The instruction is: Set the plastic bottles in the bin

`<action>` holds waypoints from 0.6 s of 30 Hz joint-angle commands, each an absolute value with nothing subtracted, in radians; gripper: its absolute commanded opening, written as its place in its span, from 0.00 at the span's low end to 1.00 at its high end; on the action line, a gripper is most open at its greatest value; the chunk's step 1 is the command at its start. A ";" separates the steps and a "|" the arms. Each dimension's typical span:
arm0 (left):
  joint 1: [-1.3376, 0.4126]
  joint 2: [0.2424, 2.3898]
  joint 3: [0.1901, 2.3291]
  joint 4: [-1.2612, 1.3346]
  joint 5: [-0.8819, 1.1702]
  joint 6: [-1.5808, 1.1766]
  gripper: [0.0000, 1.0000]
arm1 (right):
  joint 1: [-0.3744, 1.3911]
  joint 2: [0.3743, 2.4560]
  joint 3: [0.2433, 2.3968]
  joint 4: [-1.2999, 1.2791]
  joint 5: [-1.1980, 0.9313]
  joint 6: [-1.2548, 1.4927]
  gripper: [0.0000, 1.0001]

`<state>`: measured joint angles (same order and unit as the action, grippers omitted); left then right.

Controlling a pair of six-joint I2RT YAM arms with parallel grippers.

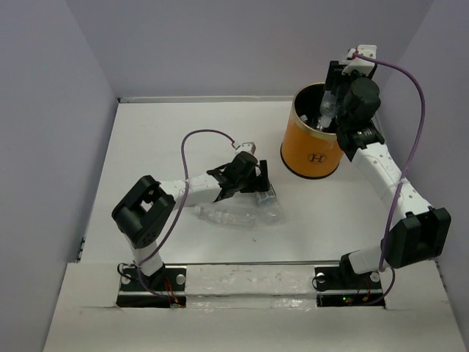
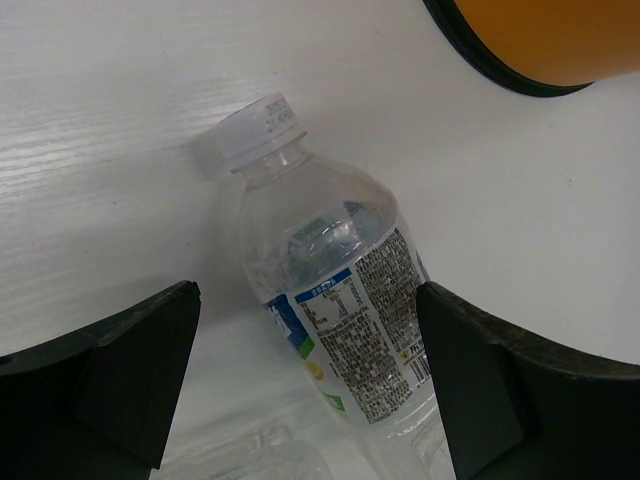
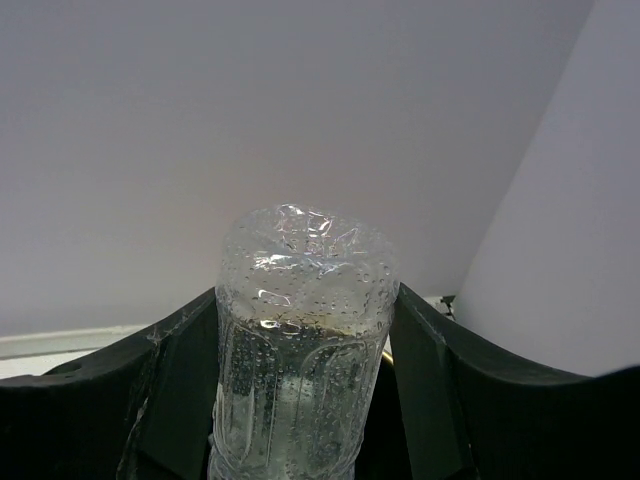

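Note:
The orange bin [image 1: 311, 147] stands at the back right; its black base band shows in the left wrist view [image 2: 520, 70]. My right gripper [image 1: 331, 106] is over the bin's mouth, opening around a clear, dimpled plastic bottle [image 3: 300, 330] with its base up [image 1: 327, 111]. My left gripper [image 1: 258, 183] is open and low over a labelled bottle with a white cap [image 2: 335, 300] lying on the table; its fingers [image 2: 130, 370] stand either side of the bottle without touching it. Another clear bottle [image 1: 231, 215] lies just in front of it.
White table with grey walls on the left, back and right. The bin is close to the right wall. A purple cable [image 1: 418, 110] loops over the right arm, another [image 1: 192, 143] over the left arm.

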<state>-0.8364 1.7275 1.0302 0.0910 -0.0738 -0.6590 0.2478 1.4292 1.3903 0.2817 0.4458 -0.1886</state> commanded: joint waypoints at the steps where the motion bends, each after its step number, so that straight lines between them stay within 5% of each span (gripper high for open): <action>1: -0.847 1.749 1.089 0.117 -0.069 -0.643 0.99 | 0.239 1.385 1.332 0.417 0.460 -0.195 0.68; 4: -0.850 1.766 1.098 0.107 -0.086 -0.643 0.99 | 0.239 1.367 1.321 0.327 0.422 -0.149 0.90; 6: -0.853 1.775 1.101 0.106 -0.097 -0.643 0.99 | 0.239 1.353 1.328 0.263 0.405 -0.095 0.95; 18: -0.865 1.884 1.187 0.075 -0.101 -0.637 0.98 | 0.249 1.076 1.044 0.098 0.034 0.299 0.95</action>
